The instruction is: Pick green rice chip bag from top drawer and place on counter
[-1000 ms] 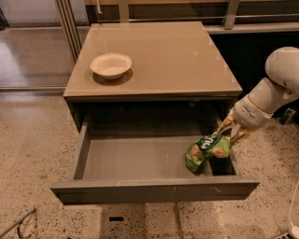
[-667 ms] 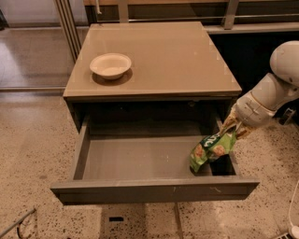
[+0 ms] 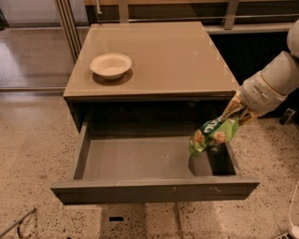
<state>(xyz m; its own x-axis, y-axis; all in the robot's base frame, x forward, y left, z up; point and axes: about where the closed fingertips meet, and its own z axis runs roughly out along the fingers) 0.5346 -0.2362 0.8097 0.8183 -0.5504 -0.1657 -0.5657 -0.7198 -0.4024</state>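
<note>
The green rice chip bag [image 3: 212, 134] hangs in the air over the right end of the open top drawer [image 3: 140, 161], clear of its floor. My gripper [image 3: 235, 112] is shut on the bag's upper end, just below the right front corner of the counter [image 3: 159, 51]. The arm comes in from the right edge of the view. The drawer is pulled fully out and its grey interior holds nothing else that I can see. The bag's shadow falls on the drawer's right end.
A white bowl [image 3: 110, 65] stands on the left part of the counter. A metal railing [image 3: 187, 11] runs behind the cabinet. A metal post [image 3: 67, 23] stands at the back left. The floor is speckled terrazzo [image 3: 32, 140].
The gripper has lifted the bag up from the drawer's floor. The bag now hangs higher, near the level of the counter's edge.
</note>
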